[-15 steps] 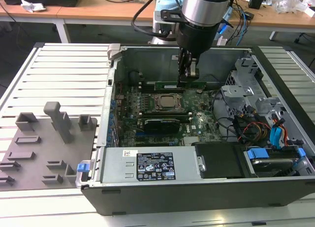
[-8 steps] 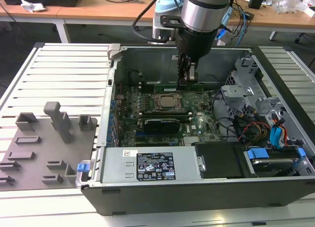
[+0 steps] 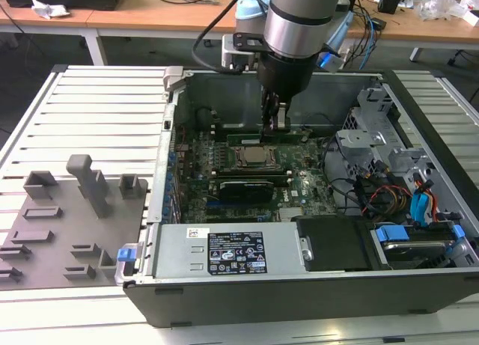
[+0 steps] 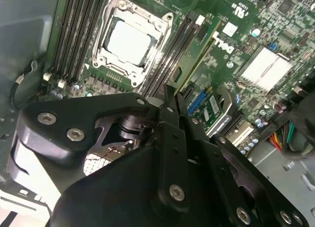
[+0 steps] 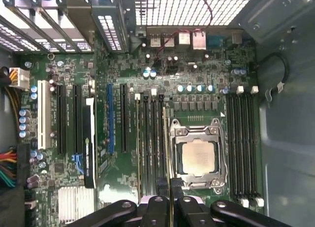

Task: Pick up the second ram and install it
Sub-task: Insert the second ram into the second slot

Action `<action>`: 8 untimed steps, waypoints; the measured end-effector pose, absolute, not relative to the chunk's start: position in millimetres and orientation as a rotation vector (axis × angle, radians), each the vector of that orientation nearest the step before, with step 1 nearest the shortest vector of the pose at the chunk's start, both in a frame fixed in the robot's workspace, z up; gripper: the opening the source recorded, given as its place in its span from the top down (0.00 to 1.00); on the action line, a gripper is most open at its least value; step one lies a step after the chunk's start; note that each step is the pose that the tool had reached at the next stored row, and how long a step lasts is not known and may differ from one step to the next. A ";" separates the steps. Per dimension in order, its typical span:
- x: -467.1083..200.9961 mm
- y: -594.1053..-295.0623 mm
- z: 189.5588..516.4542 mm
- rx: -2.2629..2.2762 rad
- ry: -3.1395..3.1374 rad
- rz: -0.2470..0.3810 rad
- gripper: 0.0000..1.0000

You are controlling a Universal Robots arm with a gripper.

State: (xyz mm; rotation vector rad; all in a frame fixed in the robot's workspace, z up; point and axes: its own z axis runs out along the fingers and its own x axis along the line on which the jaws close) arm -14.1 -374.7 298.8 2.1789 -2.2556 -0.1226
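One processor (image 5: 198, 157), one gripper (image 3: 274, 119), one motherboard (image 5: 128, 74)

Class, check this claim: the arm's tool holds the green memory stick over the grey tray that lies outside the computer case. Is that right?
Not quite. The tool does hold the memory stick, but not over the grey tray. It is inside the computer case, at the motherboard slots right beside the processor. The exterior view shows this.
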 end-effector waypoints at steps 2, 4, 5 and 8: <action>-15.6 -374.7 294.5 2.179 -2.256 -0.123 0.87; -15.7 -374.7 291.7 2.178 -2.256 -0.123 0.87; -15.7 -374.7 291.0 2.177 -2.257 -0.123 0.87; -15.8 -374.7 289.4 2.159 -2.276 -0.123 0.87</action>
